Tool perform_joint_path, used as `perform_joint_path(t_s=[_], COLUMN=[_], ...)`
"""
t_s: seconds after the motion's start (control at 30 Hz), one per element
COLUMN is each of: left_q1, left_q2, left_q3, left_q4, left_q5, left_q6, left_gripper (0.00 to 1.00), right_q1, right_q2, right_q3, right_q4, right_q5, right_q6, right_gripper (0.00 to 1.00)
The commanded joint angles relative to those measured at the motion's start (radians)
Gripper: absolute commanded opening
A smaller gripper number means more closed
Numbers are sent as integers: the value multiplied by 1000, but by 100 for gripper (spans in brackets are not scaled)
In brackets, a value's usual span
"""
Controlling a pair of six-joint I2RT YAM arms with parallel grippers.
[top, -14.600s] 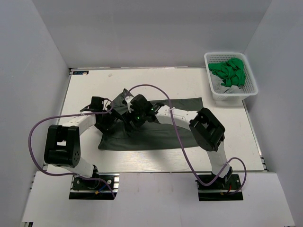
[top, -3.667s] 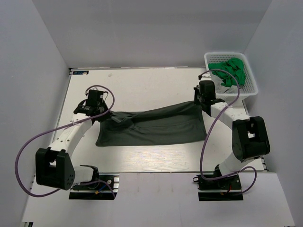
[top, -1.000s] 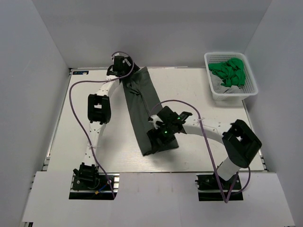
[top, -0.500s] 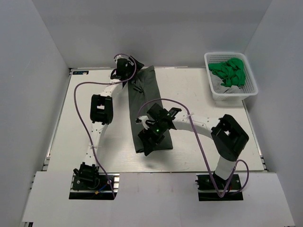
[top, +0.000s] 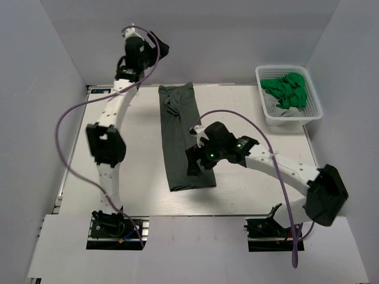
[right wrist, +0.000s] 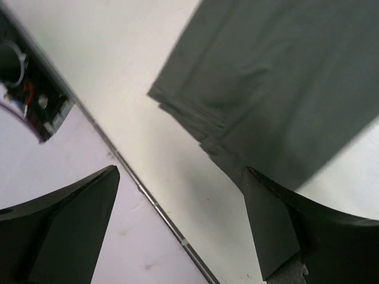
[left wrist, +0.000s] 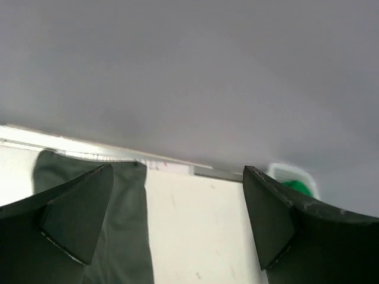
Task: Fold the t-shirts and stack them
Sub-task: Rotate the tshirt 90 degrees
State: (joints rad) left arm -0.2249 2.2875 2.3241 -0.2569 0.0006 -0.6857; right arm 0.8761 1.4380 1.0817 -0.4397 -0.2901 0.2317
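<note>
Down the middle of the counter (top: pixel 148 177), from far edge almost to near edge, the grey shirt (top: pixel 180 136) lies folded in a long strip. Above its near end the right fingers (right wrist: pixel 71 219) stand wide apart, holding nothing. The left fingers (left wrist: pixel 77 219), also wide and empty, hang high above the far edge. Green shirts (top: pixel 287 89) sit heaped in the basket (top: pixel 284 121) at the far right corner.

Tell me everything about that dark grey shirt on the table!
The dark charcoal-grey cloth t-shirt is folded into a long narrow strip with layered edges, rumpled at the far end. It lies flat on the white table, running from back edge toward the front. The right pincer hangs open over its near corner; nothing grips it.
</note>
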Motion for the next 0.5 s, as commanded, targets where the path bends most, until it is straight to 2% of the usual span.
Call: perform_joint_path(t_s=[0.0,0.03,0.07,0.13,0.17,0.2,0.23,0.33,0.47], left_q1=[-4,-14,-14,-27,-36,-47,-80,-134,-227], left_q2=[-376,-451,-523,-653,-754,-787,-809,-850,-980], left_q3=[-226,-337,-575,-801,-988,-1049,-1092,-1181,-1413], left_q4=[-247,-248,-236,-178,-139,-139,-209,-460,-484], left_q5=[-51,-3,50,180,244,281,326,273,285], left_q6=[5,-11,-23,-69,-69,-69,-58,-32,-81], left_gripper=[100,100,100,100,100,100,100,100,100], right_q1=[-41,-60,-69,-117,-123,-147,-169,-210,-238], right_q2=[-94,-99,-109,-117,-129,-136,-142,-130,-103], right_q3=[-78,-88,-98,-112,-130,-141,-178,-219,-282], right_q4=[33,24,1,-36,-47,-47,-36,-30,-22], right_q5=[123,176,190,218,232,230,188,100,-24], right_q6=[83,90,107,127,136,146,144,152,175], right_gripper=[90,90,90,90,90,90,90,90,90])
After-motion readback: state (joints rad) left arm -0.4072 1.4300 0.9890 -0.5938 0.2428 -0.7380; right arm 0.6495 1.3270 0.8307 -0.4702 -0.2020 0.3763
